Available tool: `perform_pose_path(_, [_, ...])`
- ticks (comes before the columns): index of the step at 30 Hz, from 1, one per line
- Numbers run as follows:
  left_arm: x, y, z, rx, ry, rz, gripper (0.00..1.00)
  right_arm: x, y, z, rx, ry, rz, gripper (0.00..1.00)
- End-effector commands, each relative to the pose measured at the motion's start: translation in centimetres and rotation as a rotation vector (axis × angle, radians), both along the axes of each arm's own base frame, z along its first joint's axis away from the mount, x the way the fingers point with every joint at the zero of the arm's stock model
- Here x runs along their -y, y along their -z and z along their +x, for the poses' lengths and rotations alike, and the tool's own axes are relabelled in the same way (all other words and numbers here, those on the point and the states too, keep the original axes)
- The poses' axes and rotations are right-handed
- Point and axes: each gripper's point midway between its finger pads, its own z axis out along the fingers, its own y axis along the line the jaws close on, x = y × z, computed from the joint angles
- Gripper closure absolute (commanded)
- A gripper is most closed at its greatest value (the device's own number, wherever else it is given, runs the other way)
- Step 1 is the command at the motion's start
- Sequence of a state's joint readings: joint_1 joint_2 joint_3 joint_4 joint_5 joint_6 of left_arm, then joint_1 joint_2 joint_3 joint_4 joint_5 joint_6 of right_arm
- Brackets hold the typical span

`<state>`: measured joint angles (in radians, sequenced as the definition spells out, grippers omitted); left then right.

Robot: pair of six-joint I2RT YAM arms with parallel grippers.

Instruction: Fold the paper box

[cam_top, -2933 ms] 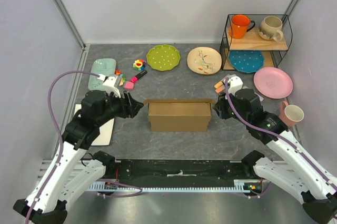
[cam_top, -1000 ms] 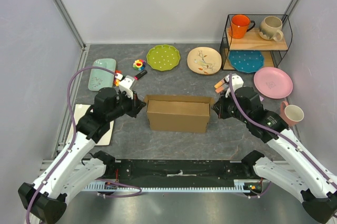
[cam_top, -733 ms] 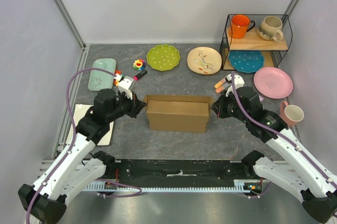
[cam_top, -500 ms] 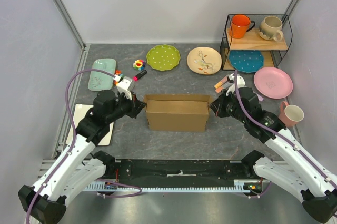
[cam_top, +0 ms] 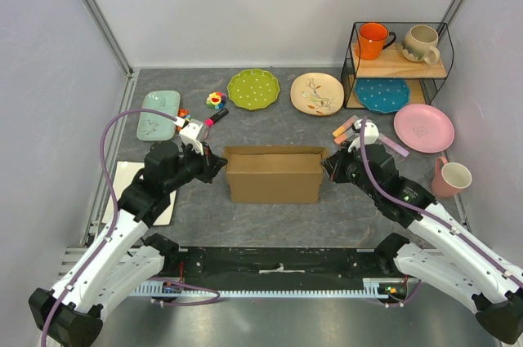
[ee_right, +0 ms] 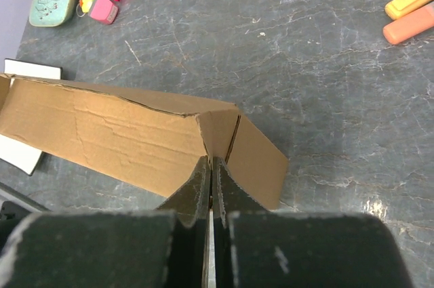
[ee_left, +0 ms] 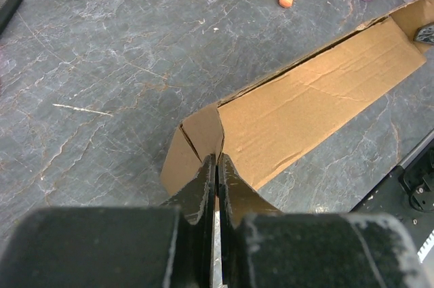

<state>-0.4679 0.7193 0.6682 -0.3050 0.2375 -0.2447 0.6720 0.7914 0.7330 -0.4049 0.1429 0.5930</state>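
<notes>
The paper box [cam_top: 274, 175] is a brown cardboard shape standing mid-table, its long wall facing the arms. My left gripper [cam_top: 219, 166] is at its left end and my right gripper [cam_top: 327, 166] at its right end. In the left wrist view the left gripper [ee_left: 215, 158] is shut, pinching the folded end corner of the box [ee_left: 305, 112]. In the right wrist view the right gripper [ee_right: 211, 160] is shut the same way on the other end corner of the box [ee_right: 115, 132]. The box floor is hidden.
A green plate [cam_top: 253, 88], a cream plate [cam_top: 317, 93] and a pink plate [cam_top: 423, 127] lie behind. A wire shelf [cam_top: 399, 65] holds mugs and a blue plate. A pink mug [cam_top: 452, 175] stands right, markers [cam_top: 345, 128] behind the right gripper, a white tray [cam_top: 163, 204] and a teal dish [cam_top: 159, 110] left.
Both grippers have moved slightly toward each other, staying at the box ends. The box has stayed in about the same place and its ends have drawn inward.
</notes>
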Motion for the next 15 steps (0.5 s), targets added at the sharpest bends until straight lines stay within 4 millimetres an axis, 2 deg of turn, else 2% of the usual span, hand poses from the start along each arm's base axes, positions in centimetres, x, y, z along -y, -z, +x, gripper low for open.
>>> perform_pose_path(1, [1.3, -0.6, -0.7, -0.017, 0.048, -0.063, 0.95, -0.5, 4.1, -1.7, -0.072, -0.061, -0.088, 1.00])
perform_pose_path(6, [1.0, -0.8, -0.5, -0.013, 0.027, -0.065, 0.96, -0.6, 5.5, -2.2, -0.069, -0.069, -0.148, 1.00])
perform_pose_path(15, [1.4, -3.1, -0.2, -0.024, -0.008, -0.153, 0.98, -0.9, 5.3, -2.4, -0.050, -0.075, -0.170, 1.00])
